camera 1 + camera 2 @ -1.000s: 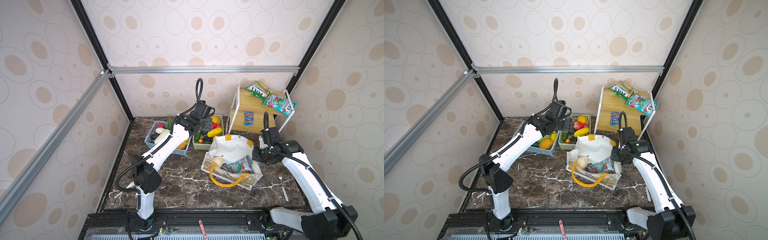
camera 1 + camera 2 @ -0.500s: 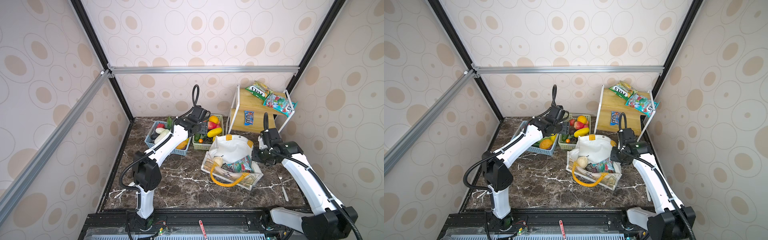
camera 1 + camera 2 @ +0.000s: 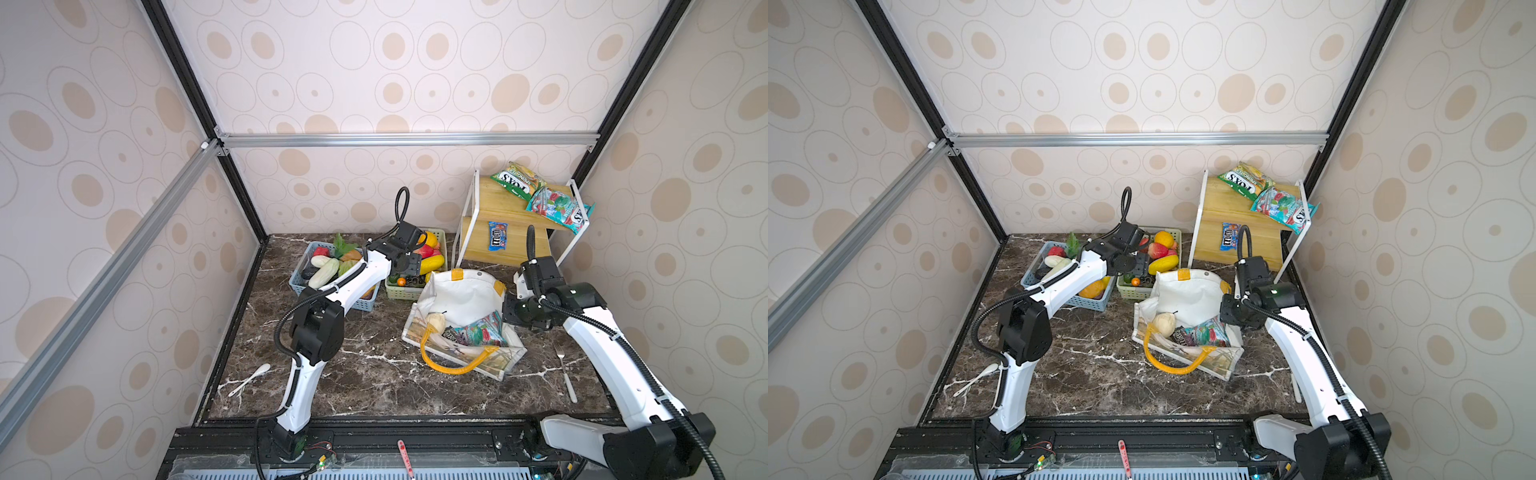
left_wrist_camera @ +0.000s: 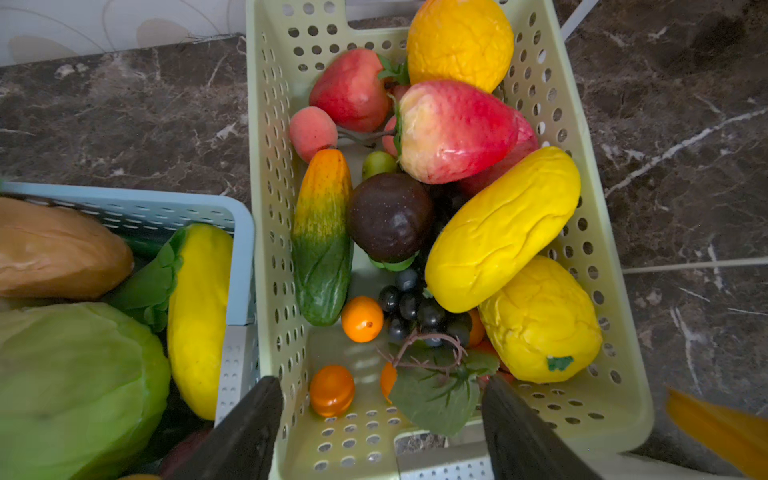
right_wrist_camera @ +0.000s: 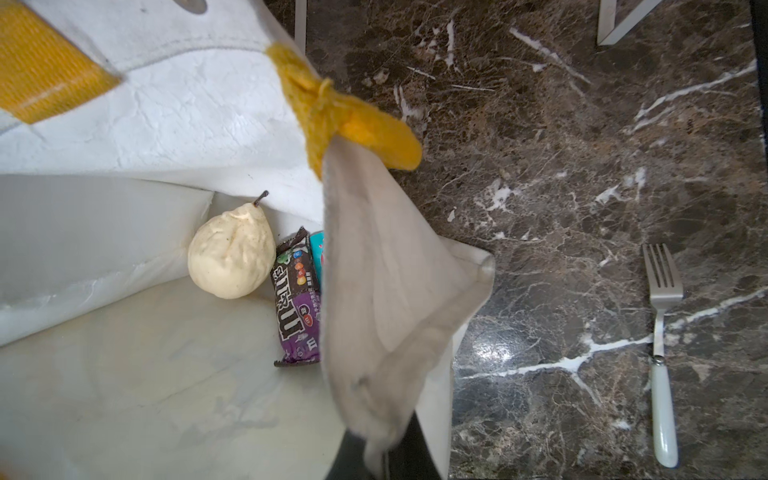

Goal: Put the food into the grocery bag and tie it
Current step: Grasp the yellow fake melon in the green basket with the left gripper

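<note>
The left gripper [image 4: 382, 388] hovers, jaws apart, over the green basket [image 4: 259, 174]; best to drop onto the long yellow fruit [image 4: 503, 228] (topmost, easy to straddle) and close across its narrow width. The right gripper [image 5: 386, 455] is clamped on the rim of the grocery bag [image 3: 461, 297], just beside the basket, holding its mouth wide.

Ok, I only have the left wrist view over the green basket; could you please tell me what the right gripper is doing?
Observer: The right gripper is shut on the edge of the grocery bag.
Operator: Thank you; what is inside it?
Observer: A pale pear, a dark purple packet and a teal packet.
Operator: Are any packets left outside?
Observer: Yes, a green packet, a teal-and-red packet and a small blue packet lie on the wooden shelf.
</note>
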